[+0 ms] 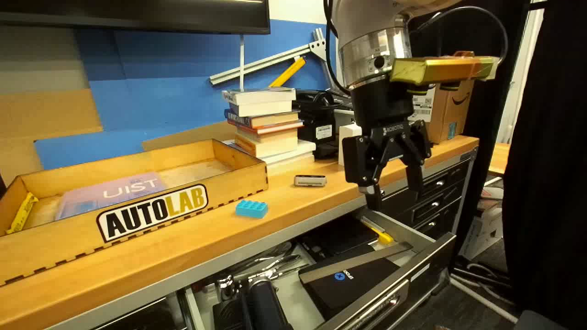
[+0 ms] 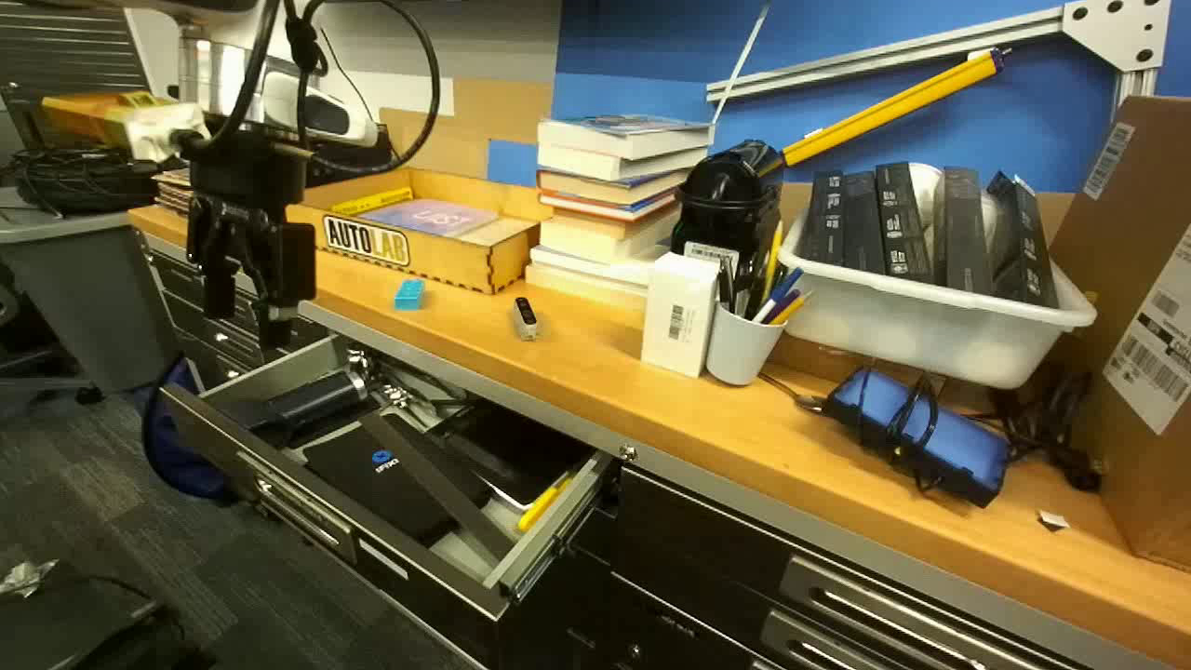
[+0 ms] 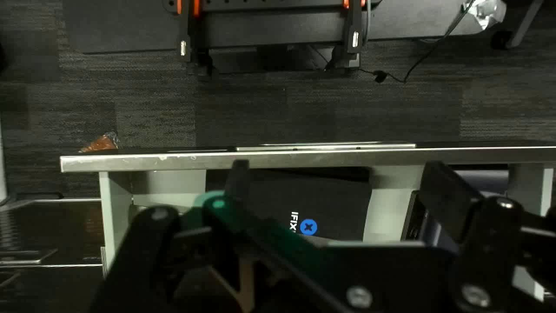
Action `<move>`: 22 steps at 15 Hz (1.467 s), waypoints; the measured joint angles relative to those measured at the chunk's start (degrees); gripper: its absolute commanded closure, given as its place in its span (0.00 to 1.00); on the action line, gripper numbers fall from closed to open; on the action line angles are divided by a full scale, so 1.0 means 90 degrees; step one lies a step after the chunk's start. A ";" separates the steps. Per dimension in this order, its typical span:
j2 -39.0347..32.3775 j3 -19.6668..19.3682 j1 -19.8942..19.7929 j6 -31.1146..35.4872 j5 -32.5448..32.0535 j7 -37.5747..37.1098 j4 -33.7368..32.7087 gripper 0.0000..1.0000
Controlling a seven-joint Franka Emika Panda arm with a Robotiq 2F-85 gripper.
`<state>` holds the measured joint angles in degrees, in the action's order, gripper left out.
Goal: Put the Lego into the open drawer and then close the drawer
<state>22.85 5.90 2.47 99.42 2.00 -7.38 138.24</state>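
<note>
A wooden worktop (image 2: 586,363) is spreading across both exterior views, and below its front edge the drawer (image 2: 437,591) is standing pulled out. A shallow wooden tray (image 1: 236,192) lettered AUTOLAB is resting on the worktop, and a stack of books (image 1: 266,123) is rising just beside its end, nearer the worktop's back edge. The gripper (image 1: 394,191) is hanging over the drawer and pointing down, its fingers (image 3: 447,200) standing wide apart and holding nothing. Inside the drawer a black case (image 3: 330,195) with a blue mark is lying near the front edge, and a grey strip (image 2: 437,487) is crossing over it; toward one side edge a dark cylinder (image 2: 316,407) is lying, though poor light is making it hard to tell what it is. A grey oblong object (image 1: 310,180) is lying on the worktop just past the tray's front corner. The light-blue Lego (image 1: 251,209) is lying, studs up, between the tray's front wall and the worktop's front edge, outside the drawer.
</note>
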 measured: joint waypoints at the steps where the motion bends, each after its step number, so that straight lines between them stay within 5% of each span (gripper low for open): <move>1: 0.0001 0.0000 0.0000 0.0004 0.0000 0.0000 -0.0021 0.00; 9: -0.0266 -0.0016 -0.0006 0.0178 -0.0197 -0.0031 -0.0340 0.00; 22: -0.4280 0.0111 0.0238 0.0990 -0.0317 0.1861 -0.4028 0.00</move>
<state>-15.67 6.90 4.61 108.32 -0.85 9.37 101.98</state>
